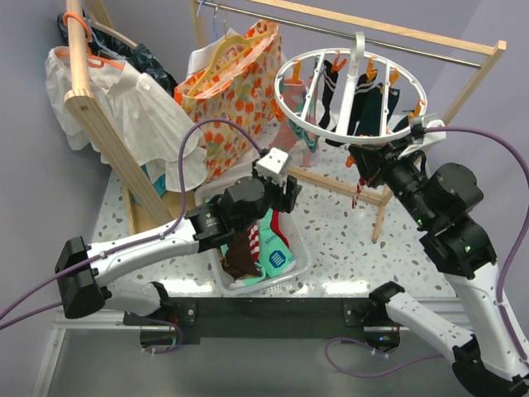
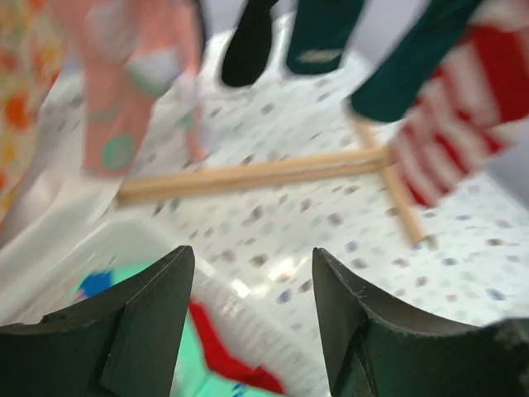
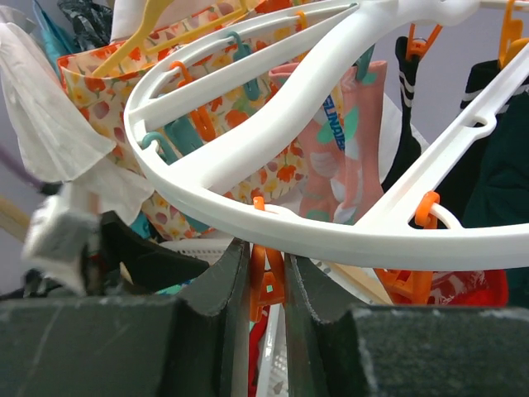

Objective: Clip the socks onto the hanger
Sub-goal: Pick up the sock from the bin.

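Observation:
The white round hanger (image 1: 307,124) hangs from the rail, and its rim (image 3: 273,227) fills the right wrist view. Dark teal (image 1: 369,109), black and pink (image 3: 343,157) socks hang from its clips. My right gripper (image 1: 362,162) is under the near rim, shut (image 3: 266,252) on an orange clip (image 3: 266,285) with red fabric below it. My left gripper (image 1: 287,192) is open and empty (image 2: 252,252) above the far end of the basket. A red-and-white striped sock (image 2: 463,107) hangs ahead of it on the right. More socks (image 1: 266,248), teal, red and brown, lie in the basket.
The clear plastic basket (image 1: 297,266) stands on the speckled table between the arms. The wooden rail frame (image 1: 388,33) has a foot bar (image 2: 248,175) on the table. A floral bag (image 1: 235,83) and a white shirt (image 1: 124,107) hang at the back left.

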`<state>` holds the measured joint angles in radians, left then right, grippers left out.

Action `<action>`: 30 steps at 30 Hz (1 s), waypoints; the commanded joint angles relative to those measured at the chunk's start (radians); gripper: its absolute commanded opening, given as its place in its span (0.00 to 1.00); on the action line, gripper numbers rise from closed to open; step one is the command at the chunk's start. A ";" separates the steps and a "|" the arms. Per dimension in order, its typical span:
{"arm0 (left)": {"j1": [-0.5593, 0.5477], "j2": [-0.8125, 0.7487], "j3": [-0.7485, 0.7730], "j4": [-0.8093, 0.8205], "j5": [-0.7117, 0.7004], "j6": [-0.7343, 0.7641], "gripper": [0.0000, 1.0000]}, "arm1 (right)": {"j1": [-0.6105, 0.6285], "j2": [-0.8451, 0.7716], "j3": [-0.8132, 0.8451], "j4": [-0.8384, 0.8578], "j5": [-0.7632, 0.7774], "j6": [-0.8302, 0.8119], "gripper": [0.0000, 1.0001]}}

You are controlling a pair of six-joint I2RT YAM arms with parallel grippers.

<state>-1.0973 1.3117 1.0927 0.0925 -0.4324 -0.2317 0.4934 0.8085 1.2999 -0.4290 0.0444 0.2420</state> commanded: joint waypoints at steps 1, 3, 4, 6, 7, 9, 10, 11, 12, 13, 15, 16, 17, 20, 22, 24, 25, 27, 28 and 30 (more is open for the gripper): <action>0.166 0.023 -0.045 -0.334 0.015 -0.277 0.63 | 0.004 -0.008 -0.021 0.004 0.014 -0.023 0.07; 0.227 0.043 -0.056 -0.352 0.040 -0.307 0.60 | 0.004 -0.008 -0.022 0.001 0.015 -0.026 0.07; 0.244 0.050 -0.059 -0.353 0.049 -0.308 0.58 | 0.004 -0.008 -0.024 -0.001 0.017 -0.027 0.07; 0.293 0.083 -0.057 -0.355 0.092 -0.322 0.55 | 0.002 -0.009 -0.024 -0.002 0.020 -0.030 0.07; 0.309 0.095 -0.060 -0.359 0.106 -0.330 0.52 | 0.004 -0.011 -0.024 -0.002 0.022 -0.032 0.07; 0.352 0.138 -0.066 -0.358 0.144 -0.354 0.50 | 0.002 -0.012 -0.025 -0.002 0.022 -0.032 0.07; 0.361 0.152 -0.071 -0.350 0.159 -0.360 0.48 | 0.004 -0.012 -0.028 -0.002 0.023 -0.032 0.07; 0.376 0.182 -0.076 -0.346 0.188 -0.369 0.47 | 0.002 -0.015 -0.028 -0.004 0.022 -0.032 0.07; 0.379 0.196 -0.073 -0.344 0.199 -0.373 0.46 | 0.004 -0.015 -0.028 -0.005 0.025 -0.033 0.07; 0.381 0.210 -0.074 -0.346 0.208 -0.376 0.46 | 0.004 -0.015 -0.028 -0.005 0.026 -0.033 0.07; 0.381 0.248 -0.076 -0.349 0.218 -0.389 0.45 | 0.004 -0.017 -0.030 -0.008 0.029 -0.036 0.07; 0.381 0.259 -0.077 -0.352 0.222 -0.393 0.45 | 0.002 -0.019 -0.030 -0.007 0.032 -0.036 0.07; 0.381 0.280 -0.085 -0.353 0.230 -0.399 0.45 | 0.002 -0.020 -0.030 -0.007 0.034 -0.038 0.07; 0.381 0.305 -0.108 -0.358 0.231 -0.417 0.45 | 0.004 -0.023 -0.030 -0.007 0.035 -0.041 0.07; 0.381 0.308 -0.126 -0.358 0.233 -0.423 0.37 | 0.004 -0.022 -0.033 -0.007 0.035 -0.040 0.07; 0.381 0.301 -0.128 -0.356 0.241 -0.423 0.27 | 0.002 -0.023 -0.031 -0.007 0.037 -0.041 0.07; 0.381 0.294 -0.120 -0.365 0.244 -0.420 0.17 | 0.004 -0.023 -0.033 -0.007 0.037 -0.041 0.07; 0.379 0.268 -0.099 -0.384 0.242 -0.405 0.10 | 0.002 -0.025 -0.033 -0.007 0.037 -0.040 0.07; 0.378 0.258 -0.071 -0.410 0.239 -0.397 0.02 | 0.004 -0.023 -0.030 -0.007 0.035 -0.041 0.07; 0.366 0.224 -0.033 -0.445 0.204 -0.371 0.00 | 0.002 -0.022 -0.028 -0.008 0.037 -0.041 0.07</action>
<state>-0.7193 1.6119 0.9771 -0.2962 -0.2085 -0.6323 0.4934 0.7906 1.2720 -0.4320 0.0696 0.2161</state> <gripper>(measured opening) 0.036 0.179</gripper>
